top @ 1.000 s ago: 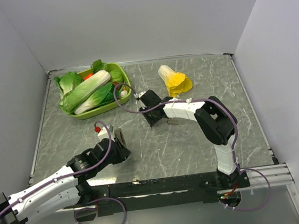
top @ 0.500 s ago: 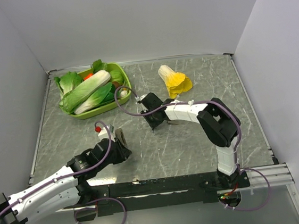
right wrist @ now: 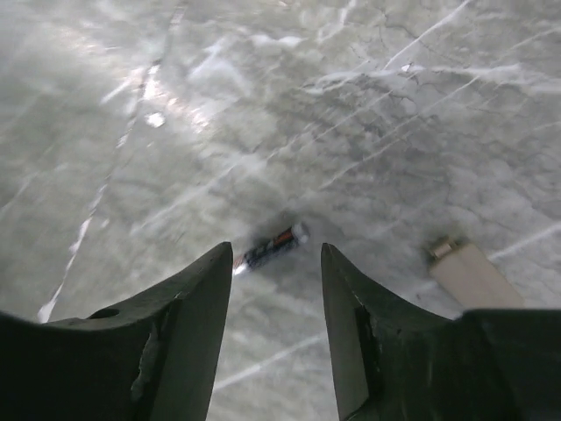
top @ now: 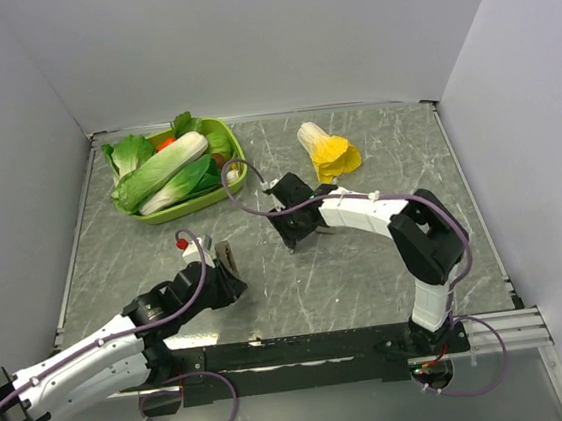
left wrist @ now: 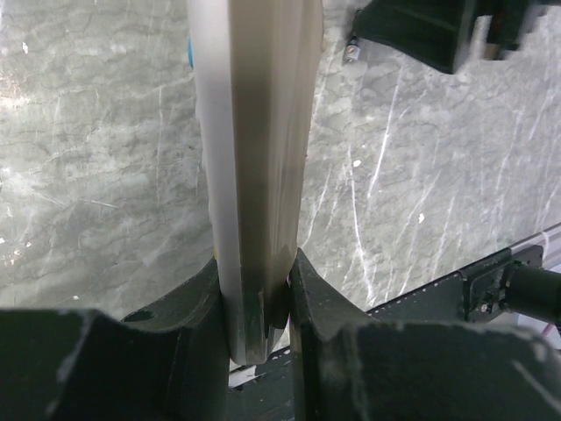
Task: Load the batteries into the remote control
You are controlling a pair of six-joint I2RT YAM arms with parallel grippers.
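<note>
Top view was too coarse to make out the small stuff, the wrist cams weren't. Left gripper [left wrist: 259,294] was clamped on the remote control [left wrist: 254,132], seen edge-on with its long axis running straight up mid-frame. Right gripper [right wrist: 275,256] had its jaws apart, gripping nothing. One battery [right wrist: 270,249] lay on the table [right wrist: 368,123] just past the tips, slanting lower left to upper right.

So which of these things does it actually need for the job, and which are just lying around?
For the job: remote control, clamped in the left gripper; one battery on the table, by the open right gripper.
Just lying about: yellow toy cabbage; green tray of toy vegetables.
</note>
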